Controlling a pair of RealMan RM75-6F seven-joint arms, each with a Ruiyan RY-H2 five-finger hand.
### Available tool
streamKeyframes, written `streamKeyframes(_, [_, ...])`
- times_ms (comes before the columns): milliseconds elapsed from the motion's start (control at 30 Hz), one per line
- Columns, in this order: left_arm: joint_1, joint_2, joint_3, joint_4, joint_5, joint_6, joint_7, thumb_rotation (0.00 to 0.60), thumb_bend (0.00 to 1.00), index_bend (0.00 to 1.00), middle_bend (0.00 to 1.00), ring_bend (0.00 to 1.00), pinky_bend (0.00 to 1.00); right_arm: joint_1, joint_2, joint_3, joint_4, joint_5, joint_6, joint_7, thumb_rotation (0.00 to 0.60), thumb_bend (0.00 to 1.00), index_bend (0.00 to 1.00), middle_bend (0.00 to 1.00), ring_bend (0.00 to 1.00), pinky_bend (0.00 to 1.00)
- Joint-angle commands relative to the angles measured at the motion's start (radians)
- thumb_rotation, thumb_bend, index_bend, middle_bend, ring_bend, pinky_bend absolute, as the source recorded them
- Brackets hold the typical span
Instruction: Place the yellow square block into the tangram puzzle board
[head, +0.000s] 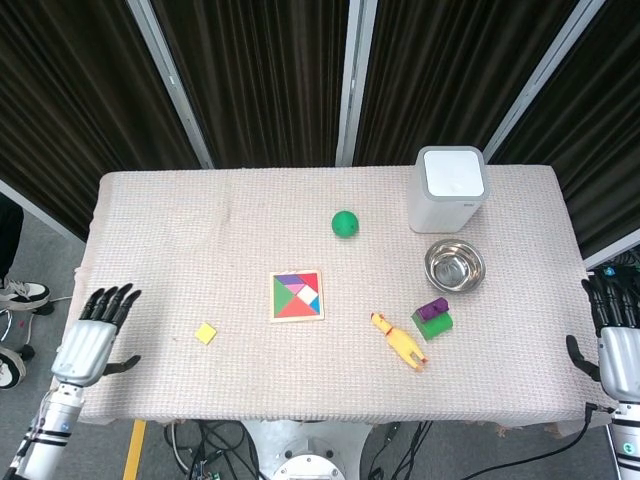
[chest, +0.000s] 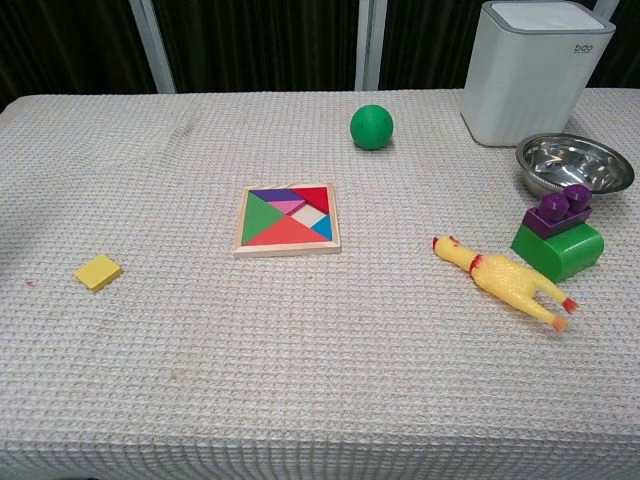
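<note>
From the head view, the left hand (head: 93, 337) hovers over the table's left edge with fingers spread and nothing in it, while the right hand (head: 613, 340) hangs off the right edge, fingers apart, also empty. The yellow square block (head: 205, 333) lies flat on the woven tablecloth (head: 180, 240), well left of the tangram puzzle board (head: 297, 295) at the centre. A green ball (head: 345, 223) sits behind the board; a white bin (head: 448, 189), a steel bowl (head: 454, 266), a green-and-purple block (head: 432, 319) and a rubber chicken (head: 400, 341) occupy the right side.

The chest view shows neither hand — the yellow square block (chest: 98, 272) rests alone at left, apart from the tangram puzzle board (chest: 288, 220), which has one pale gap among its coloured pieces.
</note>
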Motion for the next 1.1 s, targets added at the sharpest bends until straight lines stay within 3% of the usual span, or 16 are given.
streamKeyframes(33, [-0.027, -0.025, 0.003, 0.019, 0.015, -0.029, 0.018, 0.600, 0.12, 0.06, 0.04, 0.00, 0.04, 0.000, 0.003, -0.001, 0.004, 0.000, -0.001, 0.002, 0.600, 0.27, 0.00, 0.00, 0.00, 0.00])
streamKeyframes(300, [-0.097, -0.058, 0.010, 0.057, 0.027, -0.127, 0.080, 0.600, 0.13, 0.10, 0.05, 0.00, 0.05, -0.006, 0.002, -0.005, 0.013, 0.006, -0.004, 0.014, 0.600, 0.27, 0.00, 0.00, 0.00, 0.00])
streamKeyframes(733, [-0.162, -0.110, 0.008, 0.089, 0.038, -0.178, 0.085, 0.600, 0.21, 0.20, 0.09, 0.00, 0.08, -0.003, -0.002, -0.007, 0.012, 0.011, -0.013, 0.000, 0.600, 0.27, 0.00, 0.00, 0.00, 0.00])
streamKeyframes(1100, [-0.214, -0.146, 0.013, 0.138, 0.025, -0.238, 0.081, 0.600, 0.22, 0.25, 0.09, 0.00, 0.08, -0.002, 0.000, -0.008, 0.020, 0.029, -0.032, -0.003, 0.600, 0.27, 0.00, 0.00, 0.00, 0.00])
